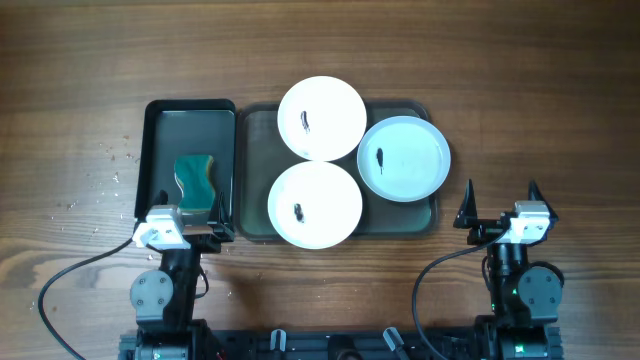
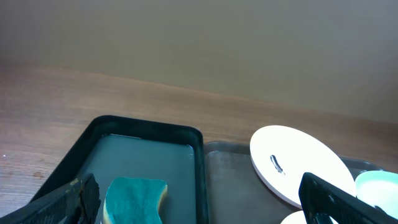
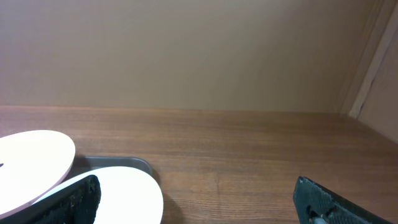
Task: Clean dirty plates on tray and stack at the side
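Three white plates lie on the dark grey-green tray (image 1: 254, 150), each with a small dark smear: one at the back (image 1: 321, 118), one at the right (image 1: 403, 158) overhanging the tray's right rim, and one at the front (image 1: 315, 204). My left gripper (image 1: 195, 215) is open and empty over the front edge of the black tray (image 1: 190, 108), above a green sponge (image 1: 195, 180). My right gripper (image 1: 500, 195) is open and empty over bare table to the right of the tray. The left wrist view shows the left gripper (image 2: 198, 186), the sponge (image 2: 134, 199) and the back plate (image 2: 298, 162). The right wrist view shows the right gripper (image 3: 194, 186) and the right plate (image 3: 118, 186).
The black tray holds shallow water around the sponge and touches the grey-green tray's left side. Small white specks lie on the wood (image 1: 115, 170) left of the black tray. Bare wooden table (image 1: 540, 110) extends to the right and back.
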You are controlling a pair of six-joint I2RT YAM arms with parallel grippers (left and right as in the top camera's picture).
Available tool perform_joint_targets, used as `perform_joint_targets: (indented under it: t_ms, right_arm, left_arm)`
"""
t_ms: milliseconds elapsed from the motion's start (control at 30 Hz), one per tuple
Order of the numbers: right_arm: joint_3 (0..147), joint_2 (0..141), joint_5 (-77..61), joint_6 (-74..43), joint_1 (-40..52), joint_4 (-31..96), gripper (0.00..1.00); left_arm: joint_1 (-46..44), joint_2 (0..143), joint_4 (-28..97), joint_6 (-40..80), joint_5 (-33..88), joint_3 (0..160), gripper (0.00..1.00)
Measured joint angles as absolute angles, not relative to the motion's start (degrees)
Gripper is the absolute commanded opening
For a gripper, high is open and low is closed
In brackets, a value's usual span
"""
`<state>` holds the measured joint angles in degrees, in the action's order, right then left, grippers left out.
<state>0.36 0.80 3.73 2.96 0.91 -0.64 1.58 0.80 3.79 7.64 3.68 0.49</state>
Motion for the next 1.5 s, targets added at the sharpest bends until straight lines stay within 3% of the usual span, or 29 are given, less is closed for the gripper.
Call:
perform_joint_targets:
  t_ms: [1500]
  right_arm:
    - [0.4,0.8,3.7,3.1,0.9,-0.6,1.0]
  left_arm:
    - [1.6,0.8,3.8,7.6,3.7,0.5,1.0]
